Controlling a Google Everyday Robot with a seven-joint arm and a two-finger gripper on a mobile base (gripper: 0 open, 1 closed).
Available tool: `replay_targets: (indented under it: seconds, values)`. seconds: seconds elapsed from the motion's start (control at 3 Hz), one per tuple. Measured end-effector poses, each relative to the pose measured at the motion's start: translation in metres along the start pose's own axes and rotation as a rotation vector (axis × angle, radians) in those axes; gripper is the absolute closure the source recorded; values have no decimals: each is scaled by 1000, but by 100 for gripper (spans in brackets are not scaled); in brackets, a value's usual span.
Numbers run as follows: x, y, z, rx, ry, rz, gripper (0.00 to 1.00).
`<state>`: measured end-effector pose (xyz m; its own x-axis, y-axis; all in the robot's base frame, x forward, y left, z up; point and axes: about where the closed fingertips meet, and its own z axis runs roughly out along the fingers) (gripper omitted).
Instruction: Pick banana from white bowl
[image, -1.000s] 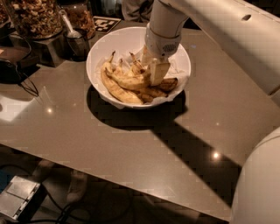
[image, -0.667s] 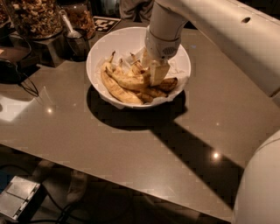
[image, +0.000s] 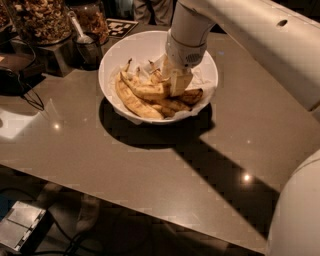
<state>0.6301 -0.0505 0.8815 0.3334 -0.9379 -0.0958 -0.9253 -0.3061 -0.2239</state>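
- One grey box lies on the floor nearest me at lower left, below the counter edge, with dark cables beside it.
- Part of the robot's pale body fills my lower right corner.
- Across the counter, the arm's broad shadow runs up to the white bowl, which sits toward the far side.
- Inside the bowl, on crumpled paper, I see the banana lying left of centre, plump and speckled, with a longer banana curving along its near-left side and touching it.
- Right at the banana's right end, the gripper reaches straight down into the bowl and touches the fruit; I cannot tell whether it has closed on anything.
- Beyond the bowl at far left stand two glass jars of nuts, a metal cup and a black-and-white marker.
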Motion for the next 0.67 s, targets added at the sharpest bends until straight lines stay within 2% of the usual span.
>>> replay_targets:
  seconds: [0.67]
  values:
    - [-5,2,-56,164,-108,14,100]
